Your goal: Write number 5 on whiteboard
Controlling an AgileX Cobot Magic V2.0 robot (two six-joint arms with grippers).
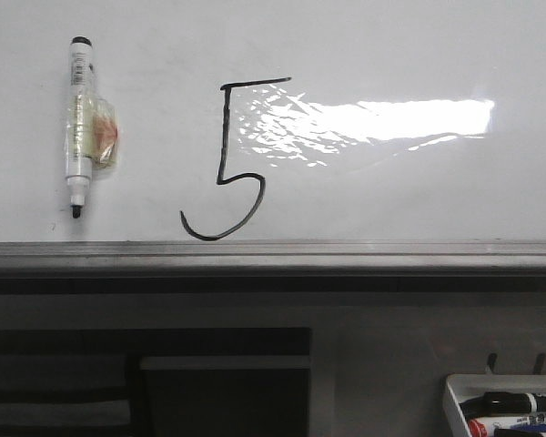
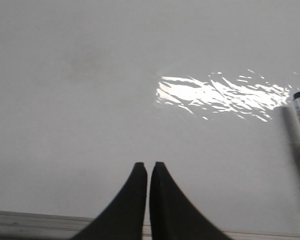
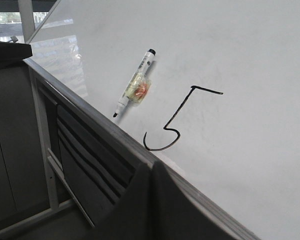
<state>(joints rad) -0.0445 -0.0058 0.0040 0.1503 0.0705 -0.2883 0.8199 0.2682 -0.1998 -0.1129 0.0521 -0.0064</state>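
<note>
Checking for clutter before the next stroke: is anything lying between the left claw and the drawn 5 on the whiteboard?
Likely yes: an uncapped marker lies on the whiteboard left of the number 5, on the side of the left claw. The front view shows neither claw, so the exact path is unclear.

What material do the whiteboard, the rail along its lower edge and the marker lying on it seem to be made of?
The whiteboard: a smooth, glossy white coated surface, judging by the bright mirrored glare; its core cannot be told. The rail: likely brushed metal, grey with a dull sheen. The marker: apparently white plastic with a black end and tip, and clear, yellowish tape wrapped around its middle.
</note>
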